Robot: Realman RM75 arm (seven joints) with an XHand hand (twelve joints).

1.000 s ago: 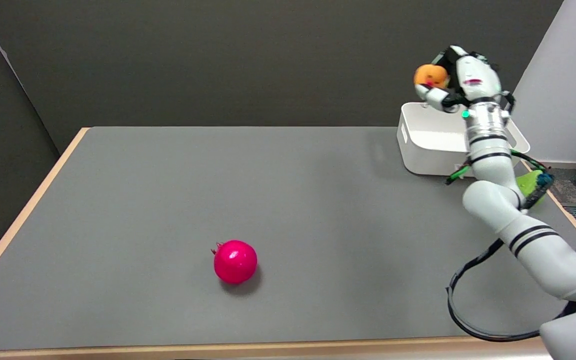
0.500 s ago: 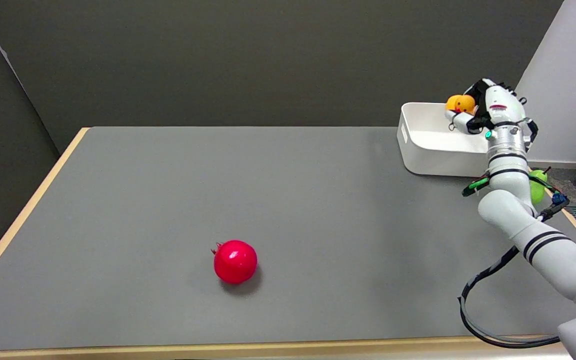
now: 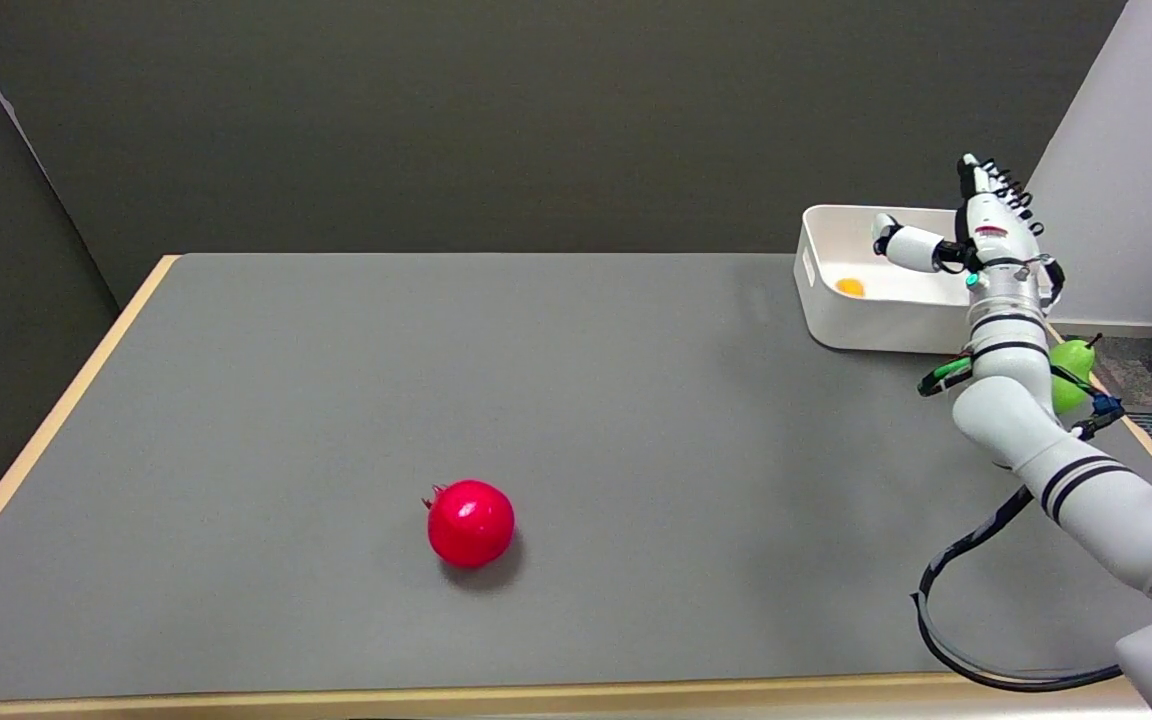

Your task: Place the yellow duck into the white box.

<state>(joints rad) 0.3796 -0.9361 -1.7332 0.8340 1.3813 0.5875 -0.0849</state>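
Yellow duck (image 3: 849, 287) lies inside the white box (image 3: 841, 322), low against the left part of its floor; only a small orange-yellow patch of it shows above the near wall. The right hand (image 3: 976, 225) hangs over the box's right side, holding nothing, its fingers spread and pointing up, the thumb reaching left across the opening. Hand and duck are apart.

By its look the duck is probably a small, light toy, likely smooth and a little slippery, so it may roll or tip on the box floor. If it needed taking up again, a wrap around its round body would suit better than a pinch. The task looks done.

The box sits at the desk's (image 3: 336, 400) far right corner, close to the edge. A green pear (image 3: 1071, 362) rests just behind the forearm, so a retreat should rise first. A red pomegranate (image 3: 470, 523) lies well apart, with open desk around it.
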